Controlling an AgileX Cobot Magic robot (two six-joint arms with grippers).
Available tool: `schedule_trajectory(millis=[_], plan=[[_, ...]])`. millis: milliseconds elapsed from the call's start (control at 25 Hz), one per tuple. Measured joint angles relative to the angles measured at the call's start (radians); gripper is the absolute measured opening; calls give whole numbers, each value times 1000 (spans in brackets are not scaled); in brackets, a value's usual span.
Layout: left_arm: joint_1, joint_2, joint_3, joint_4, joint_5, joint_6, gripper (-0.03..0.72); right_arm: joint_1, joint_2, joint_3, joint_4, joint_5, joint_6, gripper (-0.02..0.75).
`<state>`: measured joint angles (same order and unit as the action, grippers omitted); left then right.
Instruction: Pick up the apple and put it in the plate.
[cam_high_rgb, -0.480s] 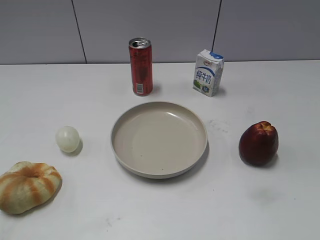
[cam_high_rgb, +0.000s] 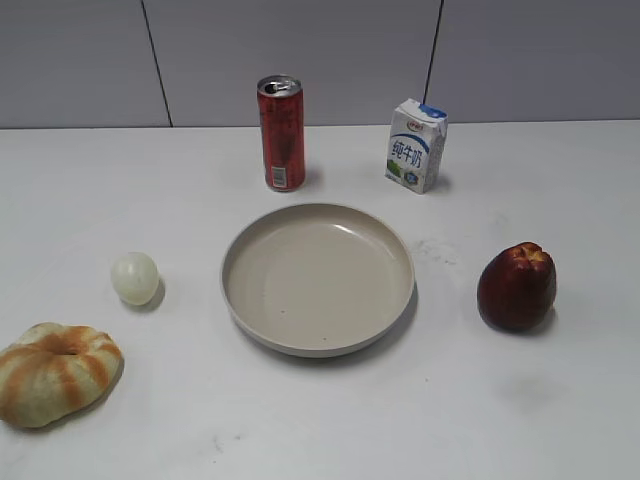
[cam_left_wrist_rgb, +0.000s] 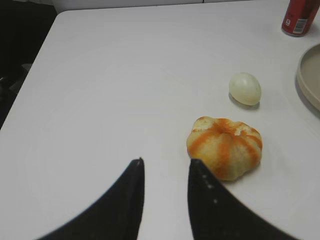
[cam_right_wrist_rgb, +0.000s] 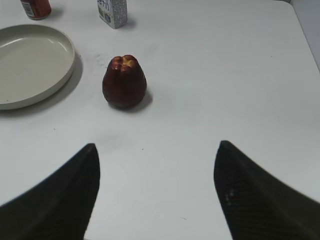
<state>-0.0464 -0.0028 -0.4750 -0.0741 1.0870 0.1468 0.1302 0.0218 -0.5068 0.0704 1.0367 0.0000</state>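
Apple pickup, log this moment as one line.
apple: on table, untouched | plate: empty | right gripper: open, short of apple | left gripper: idle

One apple, plate, can, carton, bun, perhaps egg.

In the left wrist view the frame edge cuts the tall red drinks can to its base and the wide beige round plate to a sliver of rim; the right wrist view crops the small white milk carton, its print unreadable
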Motion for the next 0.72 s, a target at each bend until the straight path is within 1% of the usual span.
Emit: schedule_trajectory(millis=[120,240,320,520,640,720], plan=[[0,0,0,0,0,0,236,0,97,-24,11,-67,0,536],[0,0,0,0,0,0,236,0,246,-59,18,-146,0,536],[0,0,0,0,0,0,236,0,360,-96,34,-166,11,536],[0,0,0,0,0,0,236,0,678,-228,149,-166,19,545],[0,0,0,0,0,0,236,0,856,-312,203,-141,0,599],[0,0,0,0,0,0,236,0,983,-361,224,-113,-26,620]])
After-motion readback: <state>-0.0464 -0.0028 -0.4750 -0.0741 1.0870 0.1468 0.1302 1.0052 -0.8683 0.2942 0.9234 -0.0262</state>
